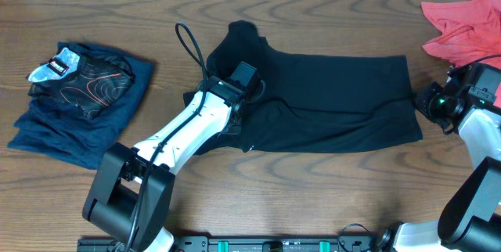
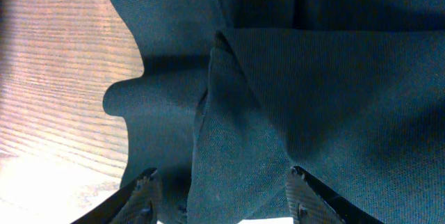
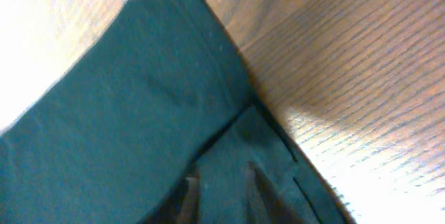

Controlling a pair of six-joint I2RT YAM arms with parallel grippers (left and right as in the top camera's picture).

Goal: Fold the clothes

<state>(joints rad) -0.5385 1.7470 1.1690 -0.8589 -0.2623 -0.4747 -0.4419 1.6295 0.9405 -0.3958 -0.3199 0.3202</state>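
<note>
The black T-shirt (image 1: 337,103) lies creased, partly folded; left tool (image 2: 222,186) spread; right tool (image 3: 221,186) blurred, perhaps pinching.

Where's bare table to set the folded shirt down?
Free: the wood strip between the black T-shirt and the table's near edge, and the strip behind it. The gap beside the navy pile is narrow, holding a cable loop. Red garment and right gripper crowd the right end.

This looks like a robotics lab bench. A wood-grain worktop (image 1: 313,197) carries a left arm (image 1: 184,131) and a right arm (image 1: 479,135) based at its near edge, with a loose black cable (image 1: 188,45). Garments are laid out: a black T-shirt (image 1: 337,103) mid-worktop, a navy pile (image 1: 70,131) at the left edge and a red cloth (image 1: 466,21) in the far right corner.
</note>
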